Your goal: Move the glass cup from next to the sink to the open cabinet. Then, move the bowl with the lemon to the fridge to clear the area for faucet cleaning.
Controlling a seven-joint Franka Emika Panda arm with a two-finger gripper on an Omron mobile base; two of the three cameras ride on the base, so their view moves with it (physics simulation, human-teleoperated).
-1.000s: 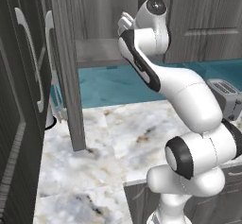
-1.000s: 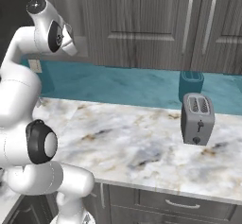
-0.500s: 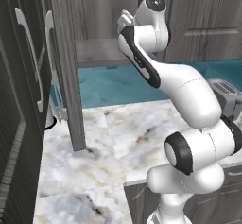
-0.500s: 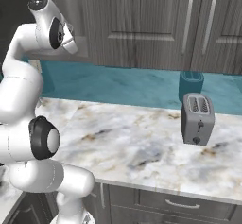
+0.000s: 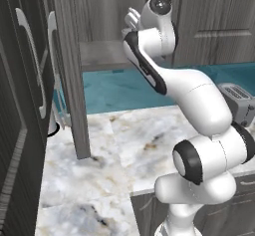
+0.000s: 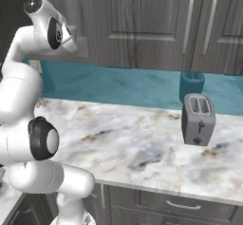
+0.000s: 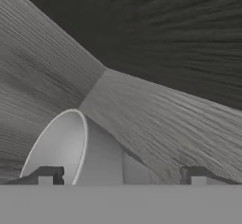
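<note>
The glass cup (image 7: 90, 154), a whitish translucent tumbler, rests on the grey wood-grain floor of the open cabinet (image 5: 102, 56); the hand view shows it tilted, mouth to the left. My gripper (image 7: 120, 176) is open and straddles the cup. The right fingertip (image 7: 196, 175) stands clear of the cup's wall, and the left fingertip sits in front of its rim. In the left base view the arm reaches up into the cabinet, with the hand (image 5: 132, 18) at its opening. The bowl, the lemon, the sink and the fridge are out of view.
An open cabinet door (image 5: 67, 75) hangs at the left of the arm, and a slim pale stem on a dark base (image 5: 53, 126) stands behind it. A grey toaster (image 6: 198, 119) stands on the marble counter (image 6: 128, 143) at the right.
The fingers have spread apart and let go of the glass cup. The arm has barely moved and still reaches into the cabinet.
</note>
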